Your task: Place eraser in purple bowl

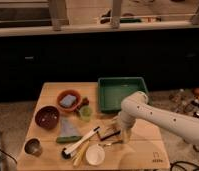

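Note:
The eraser (111,134), a small tan block with a black edge, lies on the wooden table (143,145) near its middle front. My gripper (121,132) points down from the white arm (158,117) right beside the eraser, at its right side, close to the table top. Whether it touches the eraser I cannot tell. The purple bowl (47,117) stands at the table's left side, well left of the gripper, and looks empty.
An orange bowl (69,100) holds a blue sponge. A green tray (120,92) stands at the back right. A small green cup (85,113), a teal cloth (68,131), a long white-and-black tool (83,141), a white cup (95,155) and a metal cup (33,146) lie between.

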{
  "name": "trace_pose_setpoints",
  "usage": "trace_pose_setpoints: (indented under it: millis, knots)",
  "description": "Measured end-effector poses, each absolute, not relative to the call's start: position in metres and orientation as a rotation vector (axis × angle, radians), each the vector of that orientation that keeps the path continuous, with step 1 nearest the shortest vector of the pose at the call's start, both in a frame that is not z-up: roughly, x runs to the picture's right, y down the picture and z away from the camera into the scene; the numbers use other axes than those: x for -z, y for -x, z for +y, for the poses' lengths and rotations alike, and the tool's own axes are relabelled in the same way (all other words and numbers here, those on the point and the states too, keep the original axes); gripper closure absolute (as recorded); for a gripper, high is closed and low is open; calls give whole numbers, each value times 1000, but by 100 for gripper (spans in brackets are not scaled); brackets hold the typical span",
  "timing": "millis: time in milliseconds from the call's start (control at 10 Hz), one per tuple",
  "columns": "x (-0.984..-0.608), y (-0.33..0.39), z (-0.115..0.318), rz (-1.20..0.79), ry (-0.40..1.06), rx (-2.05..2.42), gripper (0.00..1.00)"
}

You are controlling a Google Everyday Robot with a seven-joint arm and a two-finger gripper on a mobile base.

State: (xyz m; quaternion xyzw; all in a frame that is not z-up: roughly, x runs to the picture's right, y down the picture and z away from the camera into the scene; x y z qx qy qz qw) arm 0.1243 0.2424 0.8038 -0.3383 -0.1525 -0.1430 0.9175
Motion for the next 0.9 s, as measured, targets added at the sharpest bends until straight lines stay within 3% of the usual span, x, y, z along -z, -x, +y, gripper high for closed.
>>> trace_pose_setpoints:
  millis: [300, 900]
  knots:
    - [-789, -106, 233, -348, 675, 336, 20]
    - [-797, -80, 238, -423, 690, 388, 20]
